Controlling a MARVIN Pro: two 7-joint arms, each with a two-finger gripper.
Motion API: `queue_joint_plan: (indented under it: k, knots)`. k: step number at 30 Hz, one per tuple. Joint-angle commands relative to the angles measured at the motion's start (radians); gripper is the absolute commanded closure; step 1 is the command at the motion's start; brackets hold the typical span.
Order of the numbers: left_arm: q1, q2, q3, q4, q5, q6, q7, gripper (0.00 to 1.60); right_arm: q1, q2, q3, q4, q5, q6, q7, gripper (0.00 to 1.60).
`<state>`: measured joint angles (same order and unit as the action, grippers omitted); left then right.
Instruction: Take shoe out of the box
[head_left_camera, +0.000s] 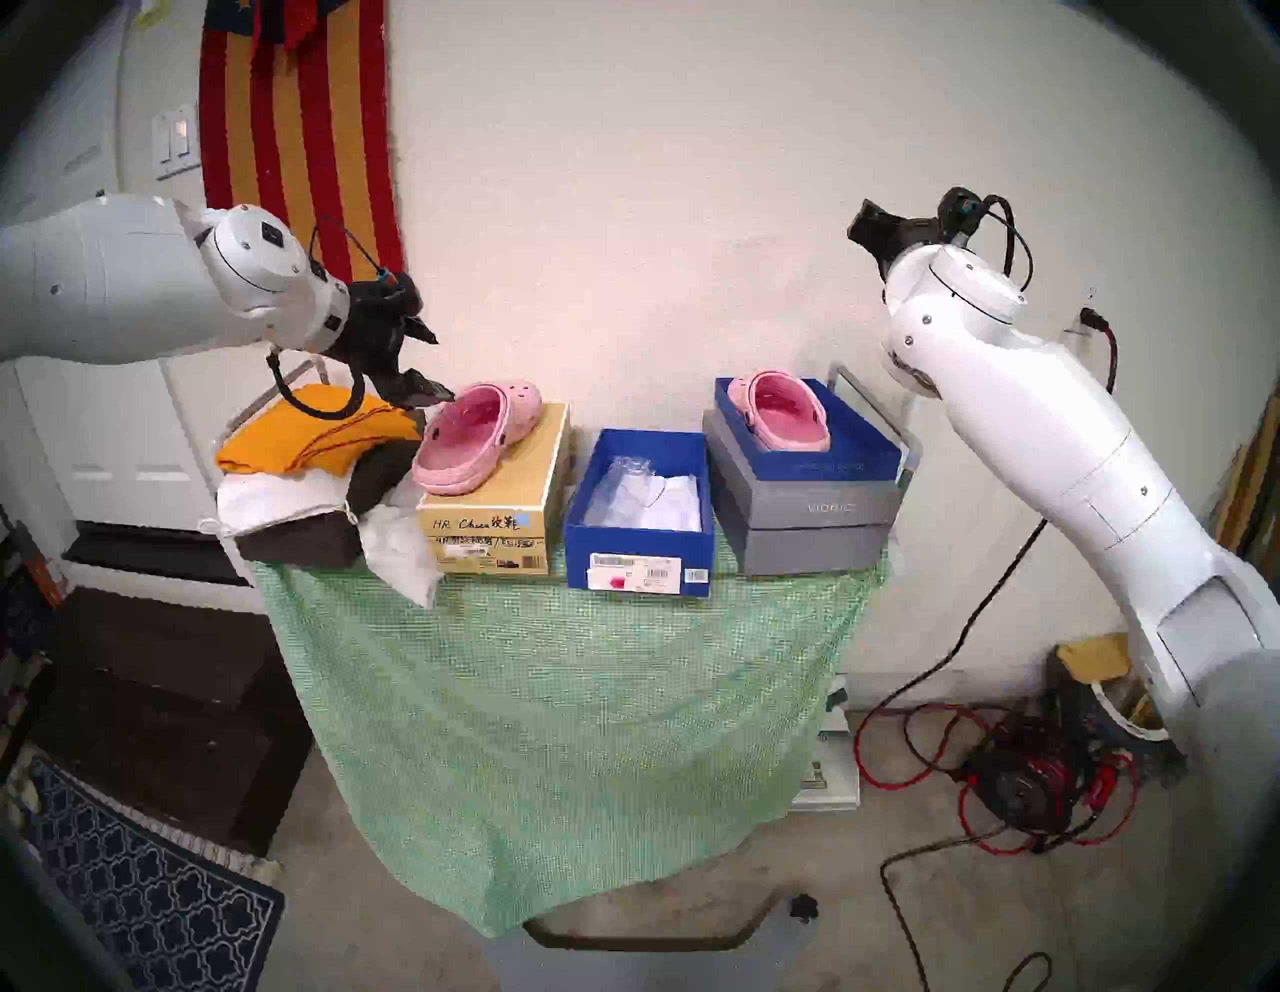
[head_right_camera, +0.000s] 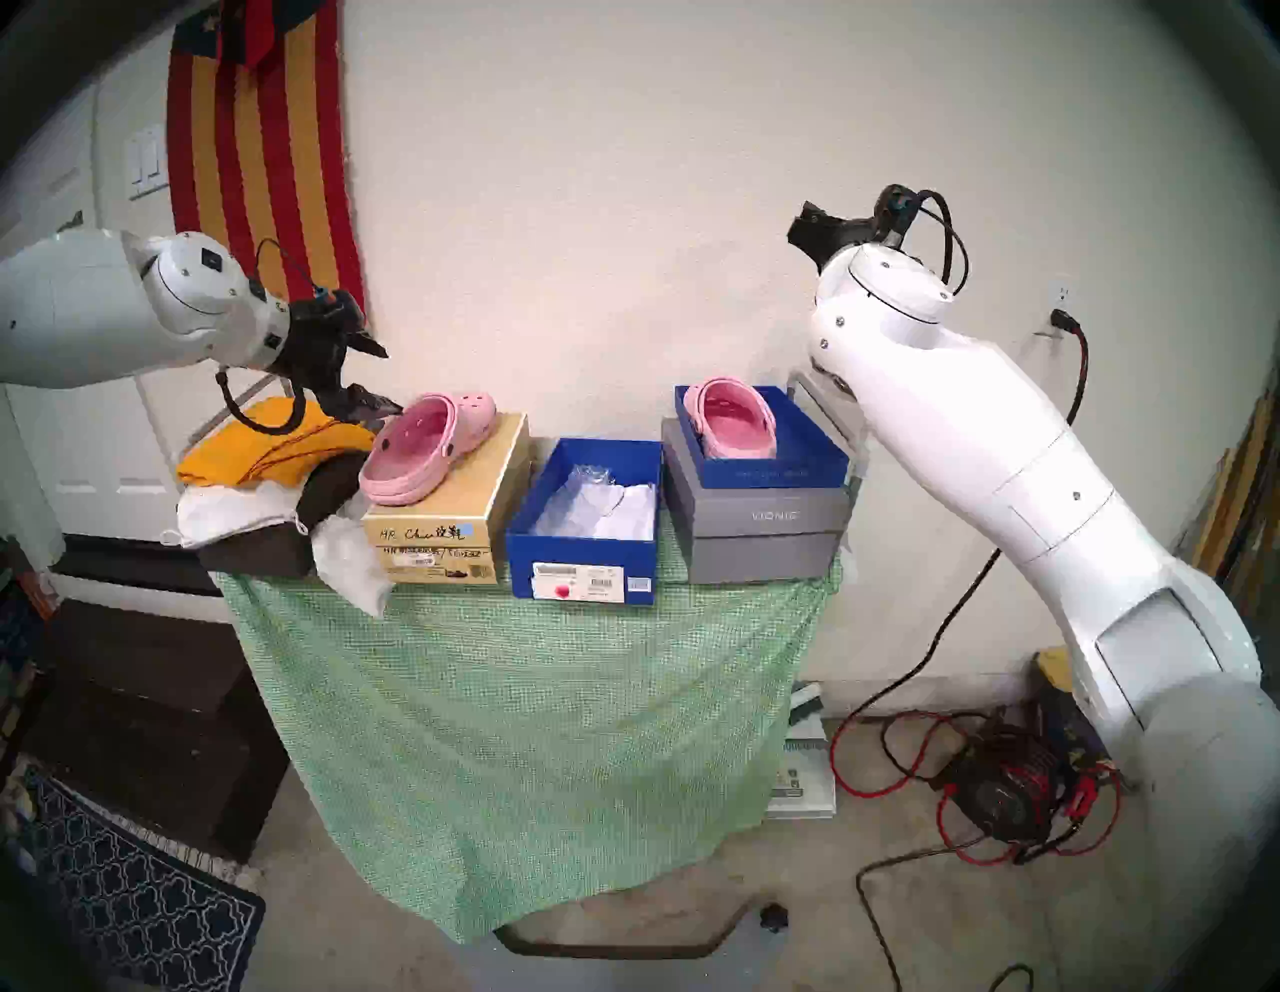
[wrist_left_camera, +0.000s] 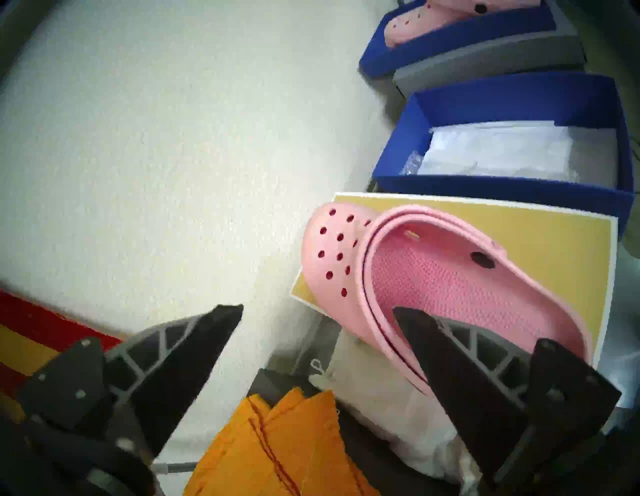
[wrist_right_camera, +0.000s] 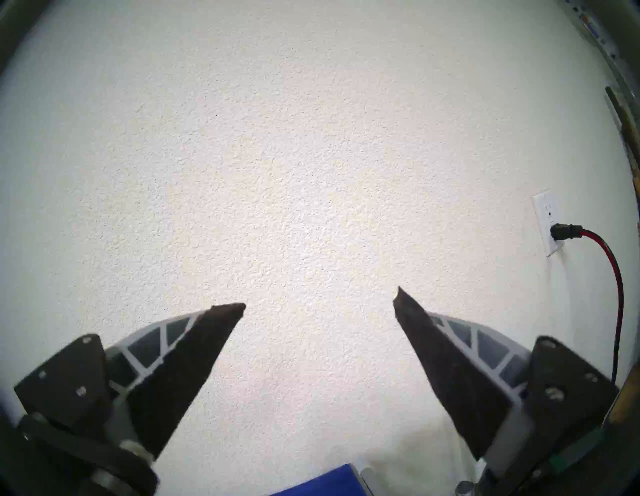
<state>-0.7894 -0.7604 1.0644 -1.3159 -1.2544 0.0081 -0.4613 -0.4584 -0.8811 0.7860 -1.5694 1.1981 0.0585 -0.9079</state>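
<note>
Three boxes sit in a row: the box (head_left_camera: 638, 512) holding paper (head_left_camera: 651, 495) in the middle, a shoe (head_left_camera: 474, 436) on the left carton (head_left_camera: 509, 499), another shoe (head_left_camera: 786, 409) in a lid (head_left_camera: 831, 454) on the right box (head_left_camera: 803, 526).

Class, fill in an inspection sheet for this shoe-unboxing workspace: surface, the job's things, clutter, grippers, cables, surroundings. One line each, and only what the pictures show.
Surface: table draped in a green cloth.
Job's things: blue box open, holding only white paper; one pink clog on the tan box, the other pink clog in the blue lid on the grey VIONIC box.
Clutter: orange cloth and white bags at the table's left end.
Grippers: left gripper open beside the first clog; right gripper open, raised, facing the wall.
Cables: red and black cables on the floor.
Surroundings: striped hanging, patterned rug.
</note>
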Motion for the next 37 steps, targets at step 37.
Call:
queue_joint_plan:
  k: [37]
  knots:
    - [-0.168, 0.225, -0.034, -0.139, -0.018, 0.015, 0.337, 0.00, -0.007, -0.003, 0.009, 0.001, -0.006, 0.006, 0.005, 0.00]
